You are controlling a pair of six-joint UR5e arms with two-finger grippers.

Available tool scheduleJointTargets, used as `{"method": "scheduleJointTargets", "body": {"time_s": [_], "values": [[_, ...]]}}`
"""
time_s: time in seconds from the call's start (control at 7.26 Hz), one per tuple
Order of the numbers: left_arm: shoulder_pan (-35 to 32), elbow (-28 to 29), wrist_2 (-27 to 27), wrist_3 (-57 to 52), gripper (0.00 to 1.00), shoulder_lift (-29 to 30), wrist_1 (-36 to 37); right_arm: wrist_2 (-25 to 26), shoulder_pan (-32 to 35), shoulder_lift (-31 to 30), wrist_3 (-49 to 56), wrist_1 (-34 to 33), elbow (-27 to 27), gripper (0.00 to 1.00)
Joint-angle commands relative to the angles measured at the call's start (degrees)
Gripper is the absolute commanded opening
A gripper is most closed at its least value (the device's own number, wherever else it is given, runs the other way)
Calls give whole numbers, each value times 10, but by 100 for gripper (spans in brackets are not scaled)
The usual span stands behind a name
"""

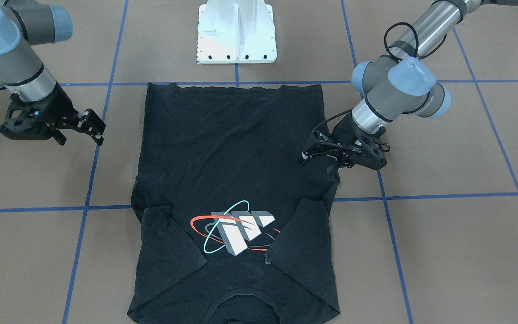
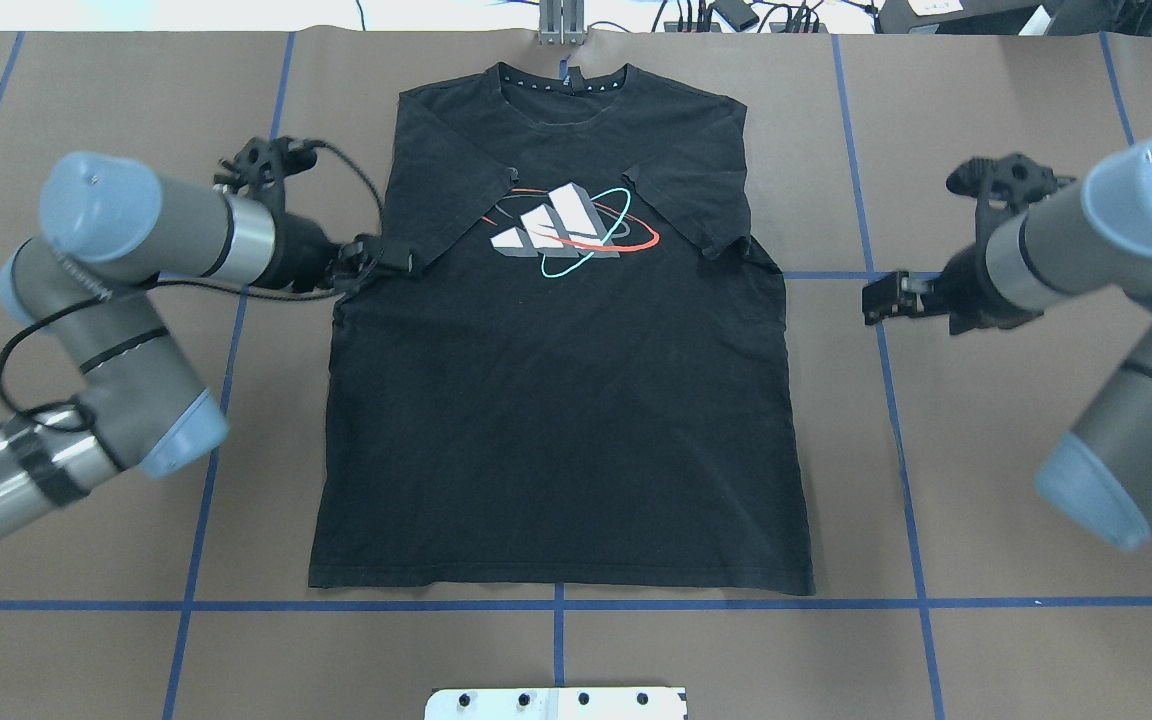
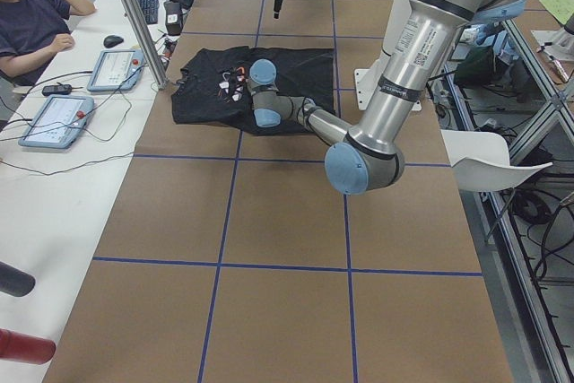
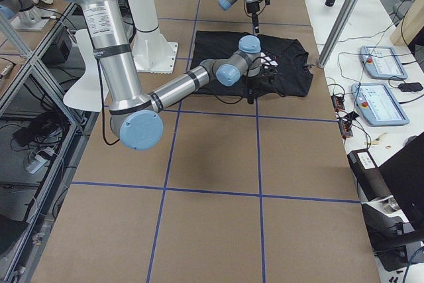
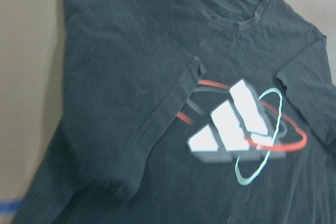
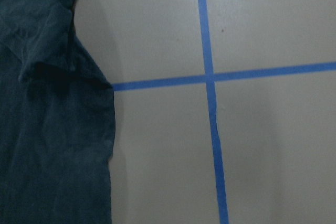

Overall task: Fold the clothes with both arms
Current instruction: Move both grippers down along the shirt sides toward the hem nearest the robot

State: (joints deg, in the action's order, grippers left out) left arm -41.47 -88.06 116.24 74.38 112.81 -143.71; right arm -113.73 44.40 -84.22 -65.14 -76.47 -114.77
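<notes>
The black T-shirt (image 2: pixel 556 420) lies flat on the table, collar away from the robot, both short sleeves folded inward beside the red-and-teal logo (image 2: pixel 571 232). My left gripper (image 2: pixel 396 258) hovers low at the shirt's left edge by the folded sleeve; in the front view (image 1: pixel 315 162) its jaws look open and hold nothing. Its wrist view shows the shirt (image 5: pixel 131 77) and the logo (image 5: pixel 241 129). My right gripper (image 2: pixel 876 298) is off the shirt to its right, over bare table; in the front view (image 1: pixel 81 135) it looks open and empty. Its wrist view shows the shirt's edge (image 6: pixel 47 129).
The white pedestal base (image 1: pixel 236 31) stands just behind the shirt's hem. Blue tape lines (image 6: pixel 210 103) grid the brown table. In the left side view a metal post (image 3: pixel 134 15), control tablets (image 3: pixel 54 118) and a seated person (image 3: pixel 31 15) are beyond the collar end.
</notes>
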Motion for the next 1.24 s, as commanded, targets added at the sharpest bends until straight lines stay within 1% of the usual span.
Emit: {"method": "scheduleJointTargets", "body": {"time_s": [0.0, 0.14, 0.28, 0.41, 0.55, 0.83, 1.1], "values": [[64, -165, -14, 2, 100, -114, 83, 69, -105, -85, -96, 0, -105, 100], [121, -239, -87, 15, 100, -152, 148, 114, -164, -110, -147, 6, -130, 100], [152, -280, -107, 39, 100, -170, 187, 139, -204, -130, -181, 12, -151, 100], [183, -288, -129, 78, 100, -192, 188, 166, -232, -143, -198, 11, -166, 100], [225, -287, -188, 84, 100, -199, 196, 172, -236, -144, -198, 11, -166, 100], [245, -283, -202, 84, 100, -198, 226, 173, -237, -143, -198, 11, -166, 100], [255, -274, -204, 84, 99, -200, 228, 173, -237, -143, -198, 11, -166, 100]]}}
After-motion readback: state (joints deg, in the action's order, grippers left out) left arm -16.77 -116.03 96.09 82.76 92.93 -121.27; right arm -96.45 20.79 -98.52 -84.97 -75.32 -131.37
